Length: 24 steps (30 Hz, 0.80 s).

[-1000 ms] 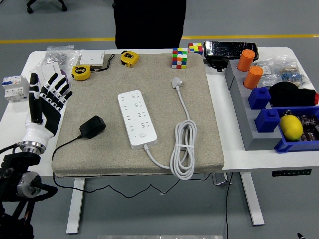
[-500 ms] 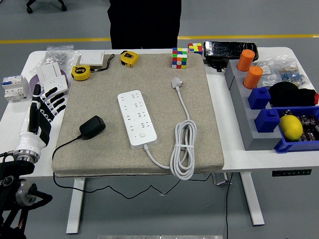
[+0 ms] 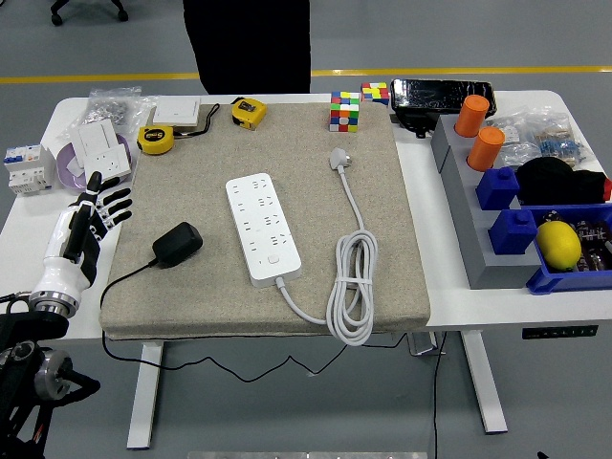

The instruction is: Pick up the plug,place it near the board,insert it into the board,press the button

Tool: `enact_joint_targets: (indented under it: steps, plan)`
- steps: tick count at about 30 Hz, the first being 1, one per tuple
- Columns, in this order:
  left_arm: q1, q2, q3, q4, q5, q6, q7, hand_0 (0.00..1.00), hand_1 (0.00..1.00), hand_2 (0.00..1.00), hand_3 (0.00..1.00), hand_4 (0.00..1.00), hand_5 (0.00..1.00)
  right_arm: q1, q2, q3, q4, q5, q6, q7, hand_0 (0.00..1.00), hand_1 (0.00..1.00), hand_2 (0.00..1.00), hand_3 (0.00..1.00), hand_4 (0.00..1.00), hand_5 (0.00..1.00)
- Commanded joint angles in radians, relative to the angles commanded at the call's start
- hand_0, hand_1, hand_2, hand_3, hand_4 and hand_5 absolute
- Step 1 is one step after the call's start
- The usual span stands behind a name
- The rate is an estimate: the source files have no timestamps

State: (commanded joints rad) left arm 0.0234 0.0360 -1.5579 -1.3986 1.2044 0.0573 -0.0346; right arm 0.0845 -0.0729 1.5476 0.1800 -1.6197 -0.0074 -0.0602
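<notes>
A grey floor lies behind the white worktop (image 3: 449, 296) with its beige mat (image 3: 402, 239). The black plug (image 3: 178, 243) lies on the mat's left, near the white board (image 3: 262, 226); likely light, rigid, best pinched across its body. The left hand (image 3: 84, 229), fingers spread and empty, hovers at the mat's left edge, open room between.

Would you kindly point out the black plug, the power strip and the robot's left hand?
black plug (image 3: 178, 243), head view, on its body
power strip (image 3: 262, 226), head view, on its top face
left hand (image 3: 84, 224), head view, on the palm
</notes>
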Motion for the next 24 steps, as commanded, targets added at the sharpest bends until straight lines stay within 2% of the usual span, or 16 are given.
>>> enact_joint_targets:
  steps: [5, 6, 11, 12, 15, 17, 18, 24]
  plan:
    - [0.001, 0.001, 0.001, 0.001, 0.028, 0.006, 0.004, 0.716, 0.735, 0.716, 0.716, 0.908, 0.810, -0.013, 0.002, -0.011, 0.000, -0.044, -0.082, 0.008, 0.996, 0.749, 0.641, 0.484, 0.984, 0.339]
    - [0.001, 0.002, 0.002, 0.000, 0.036, 0.010, 0.005, 0.692, 0.674, 0.634, 0.589, 0.894, 0.679, -0.015, 0.004, -0.013, 0.000, -0.048, -0.110, 0.009, 0.832, 0.546, 0.388, 0.268, 0.831, 0.294]
    - [0.005, 0.004, 0.003, 0.001, 0.069, 0.030, 0.008, 0.692, 0.674, 0.634, 0.589, 0.894, 0.679, -0.015, 0.008, -0.045, 0.000, -0.032, -0.198, 0.015, 0.832, 0.546, 0.388, 0.268, 0.831, 0.294]
    - [0.007, 0.005, 0.002, 0.002, 0.074, 0.033, 0.008, 0.642, 0.603, 0.478, 0.444, 0.861, 0.503, -0.016, 0.008, -0.063, 0.000, -0.020, -0.205, 0.014, 0.624, 0.381, 0.300, 0.179, 0.698, 0.221]
    - [0.008, 0.006, 0.001, 0.005, 0.081, 0.036, 0.007, 0.642, 0.603, 0.478, 0.444, 0.861, 0.503, -0.019, 0.010, -0.102, 0.000, -0.012, -0.197, 0.007, 0.624, 0.381, 0.300, 0.179, 0.698, 0.221]
    - [0.008, 0.007, 0.001, 0.006, 0.080, 0.033, 0.007, 0.642, 0.603, 0.478, 0.444, 0.861, 0.503, -0.023, 0.012, -0.127, 0.000, -0.014, -0.173, -0.004, 0.624, 0.381, 0.300, 0.179, 0.698, 0.221]
    - [0.008, 0.006, 0.000, 0.006, 0.080, 0.032, 0.008, 0.642, 0.603, 0.478, 0.444, 0.861, 0.503, -0.024, 0.014, -0.135, 0.000, -0.012, -0.165, -0.007, 0.591, 0.338, 0.253, 0.184, 0.491, 0.216]
    - [0.008, 0.008, 0.003, 0.008, 0.075, 0.024, 0.012, 0.641, 0.592, 0.476, 0.465, 0.860, 0.508, -0.022, 0.019, -0.153, 0.000, -0.013, -0.121, -0.017, 0.591, 0.338, 0.253, 0.184, 0.491, 0.216]
